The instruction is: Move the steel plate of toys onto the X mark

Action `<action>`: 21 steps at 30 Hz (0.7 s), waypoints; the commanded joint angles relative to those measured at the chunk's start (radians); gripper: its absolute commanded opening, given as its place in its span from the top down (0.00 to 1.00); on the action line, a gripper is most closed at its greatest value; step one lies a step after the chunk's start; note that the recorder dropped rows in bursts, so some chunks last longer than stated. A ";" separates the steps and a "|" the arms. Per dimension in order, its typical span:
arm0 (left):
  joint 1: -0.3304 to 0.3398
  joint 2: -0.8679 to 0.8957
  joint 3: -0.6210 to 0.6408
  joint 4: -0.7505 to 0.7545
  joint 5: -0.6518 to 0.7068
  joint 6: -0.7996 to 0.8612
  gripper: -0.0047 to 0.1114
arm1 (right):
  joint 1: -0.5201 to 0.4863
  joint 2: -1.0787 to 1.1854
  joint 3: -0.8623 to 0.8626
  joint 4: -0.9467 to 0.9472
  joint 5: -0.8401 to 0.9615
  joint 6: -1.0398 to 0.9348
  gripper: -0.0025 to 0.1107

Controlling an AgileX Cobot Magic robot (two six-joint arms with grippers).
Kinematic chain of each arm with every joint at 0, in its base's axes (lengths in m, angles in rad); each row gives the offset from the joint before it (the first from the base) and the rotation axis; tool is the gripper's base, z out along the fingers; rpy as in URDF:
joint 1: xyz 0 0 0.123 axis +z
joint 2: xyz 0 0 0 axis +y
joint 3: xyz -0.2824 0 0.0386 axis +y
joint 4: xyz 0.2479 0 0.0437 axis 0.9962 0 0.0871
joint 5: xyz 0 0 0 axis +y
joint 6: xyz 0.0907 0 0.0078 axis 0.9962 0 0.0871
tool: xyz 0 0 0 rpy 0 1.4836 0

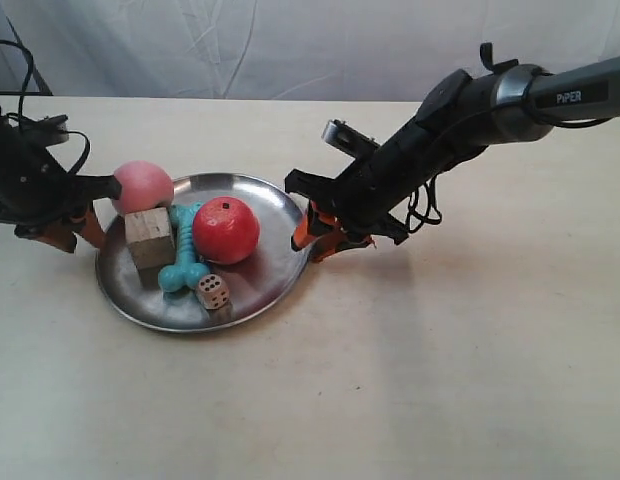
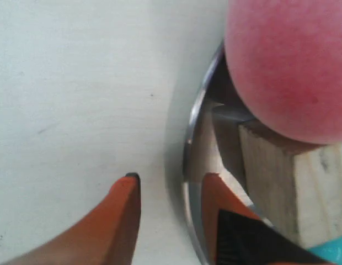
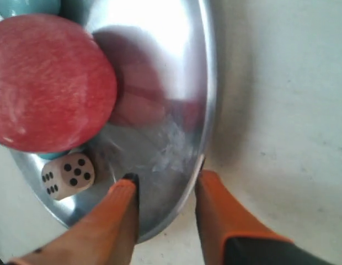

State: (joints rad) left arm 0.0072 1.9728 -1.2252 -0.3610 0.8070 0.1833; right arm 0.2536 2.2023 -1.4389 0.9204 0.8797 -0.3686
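Observation:
The steel plate (image 1: 262, 198) lies left of the table's middle. It holds the pink ball (image 1: 142, 186), pale wooden cube (image 1: 149, 237), turquoise bone (image 1: 185, 256), red ball (image 1: 226, 230) and die (image 1: 213, 292). My left gripper (image 2: 172, 178) is open and straddles the plate's rim (image 2: 188, 138) beside the pink ball (image 2: 292, 61) and cube (image 2: 303, 187). In the exterior view this gripper (image 1: 75, 232) is at the plate's left edge. My right gripper (image 3: 168, 178) is open astride the opposite rim (image 3: 207, 99), near the die (image 3: 68, 175) and red ball (image 3: 49, 83); it shows again (image 1: 312, 238) in the exterior view. No X mark is in view.
The beige table (image 1: 440, 380) stretches in front of and to the right of the plate. A white cloth backdrop (image 1: 290, 50) hangs behind it. Black cables (image 1: 25, 90) trail from the arm at the exterior view's left.

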 commanded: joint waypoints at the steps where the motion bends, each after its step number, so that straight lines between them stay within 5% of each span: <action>1: 0.000 -0.087 0.001 0.000 0.009 -0.009 0.64 | -0.009 -0.044 -0.003 -0.034 0.035 0.005 0.67; 6: 0.000 -0.160 0.001 -0.023 0.031 -0.009 0.73 | -0.009 -0.135 -0.003 -0.121 0.081 0.072 0.69; 9: 0.000 -0.245 0.001 -0.049 0.035 0.005 0.96 | -0.009 -0.224 -0.001 -0.235 0.101 0.084 0.93; 14: 0.000 -0.527 0.087 -0.149 -0.040 0.066 0.96 | 0.003 -0.476 0.099 -0.347 -0.023 0.087 0.99; 21: 0.000 -1.052 0.389 -0.160 -0.244 0.090 0.96 | 0.031 -0.939 0.422 -0.424 -0.343 0.089 0.99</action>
State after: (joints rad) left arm 0.0072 1.0559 -0.9205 -0.5091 0.6351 0.2660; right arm 0.2687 1.3698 -1.0927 0.5161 0.6069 -0.2797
